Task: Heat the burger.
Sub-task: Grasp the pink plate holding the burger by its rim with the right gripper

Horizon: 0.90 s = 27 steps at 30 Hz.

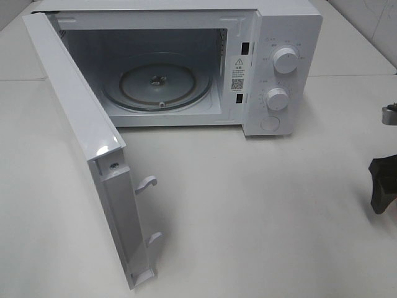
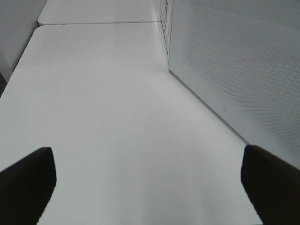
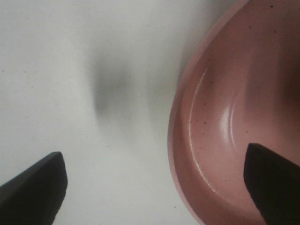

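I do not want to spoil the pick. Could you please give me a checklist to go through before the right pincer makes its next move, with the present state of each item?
1. Microwave door open: ok.
2. Glass turntable free of things: ok.
3. Right pincer open: ok.
4. Rim of the pink plate inside the right pincer's opening: ok; whether they touch, cannot tell.
5. Burger on the plate: cannot tell, no view shows it.
6. Left pincer open and holding nothing: ok.
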Available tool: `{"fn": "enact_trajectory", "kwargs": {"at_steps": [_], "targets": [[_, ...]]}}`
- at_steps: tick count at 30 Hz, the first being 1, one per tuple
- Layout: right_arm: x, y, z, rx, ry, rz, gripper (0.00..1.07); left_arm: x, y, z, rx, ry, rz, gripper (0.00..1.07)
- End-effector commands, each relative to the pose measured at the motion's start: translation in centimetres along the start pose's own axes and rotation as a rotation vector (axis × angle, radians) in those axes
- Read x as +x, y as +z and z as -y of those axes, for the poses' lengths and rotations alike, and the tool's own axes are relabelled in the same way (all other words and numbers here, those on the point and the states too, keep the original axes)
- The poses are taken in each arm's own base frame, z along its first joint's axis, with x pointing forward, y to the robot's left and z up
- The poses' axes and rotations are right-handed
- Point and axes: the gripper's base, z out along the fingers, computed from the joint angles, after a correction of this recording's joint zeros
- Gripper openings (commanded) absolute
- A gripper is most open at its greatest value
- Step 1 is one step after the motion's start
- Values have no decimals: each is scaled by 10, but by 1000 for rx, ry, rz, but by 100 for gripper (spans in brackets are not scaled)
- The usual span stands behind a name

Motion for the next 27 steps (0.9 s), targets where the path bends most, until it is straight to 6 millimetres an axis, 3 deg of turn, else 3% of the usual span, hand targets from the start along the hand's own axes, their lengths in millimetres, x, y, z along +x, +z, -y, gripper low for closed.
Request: {"fn": "enact_trajectory", "kwargs": {"at_steps": [1,11,18,27], "targets": [[1,4,3,9,2,-27,89,0,-2,1,7,-2,28,105],[-1,7,9,47,3,-12,71,0,-2,1,7,-2,28,105],[-3,7,11,62,24,6,69,0,-2,1,7,-2,28,105],[-5,22,7,72,6,-46,70,0,-2,1,7,-2,28,105]]}}
